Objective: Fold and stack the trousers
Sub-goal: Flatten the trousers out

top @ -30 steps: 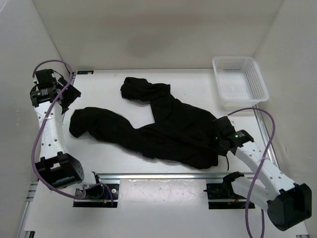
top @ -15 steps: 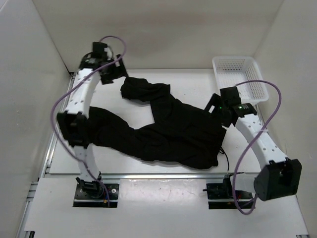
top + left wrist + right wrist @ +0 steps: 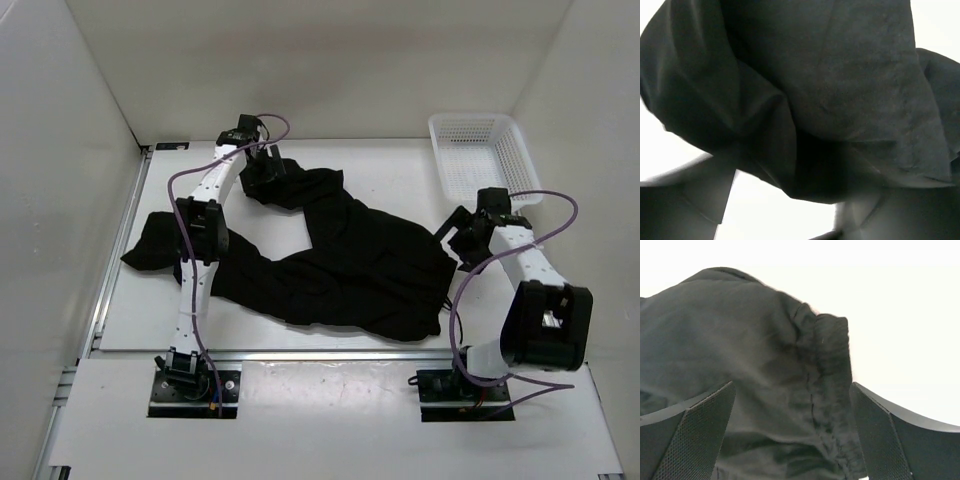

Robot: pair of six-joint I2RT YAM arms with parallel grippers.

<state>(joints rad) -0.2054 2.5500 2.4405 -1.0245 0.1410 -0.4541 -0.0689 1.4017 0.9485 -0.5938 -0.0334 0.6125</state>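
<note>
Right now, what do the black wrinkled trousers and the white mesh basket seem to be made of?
Black wrinkled trousers: soft woven cloth, perhaps cotton or a blend, matte; it lies in limp folds, and the right wrist view shows a gathered, stitched waistband. White mesh basket: probably moulded plastic, smooth; its regular grid of holes and straight rim hold a stiff shape.
</note>
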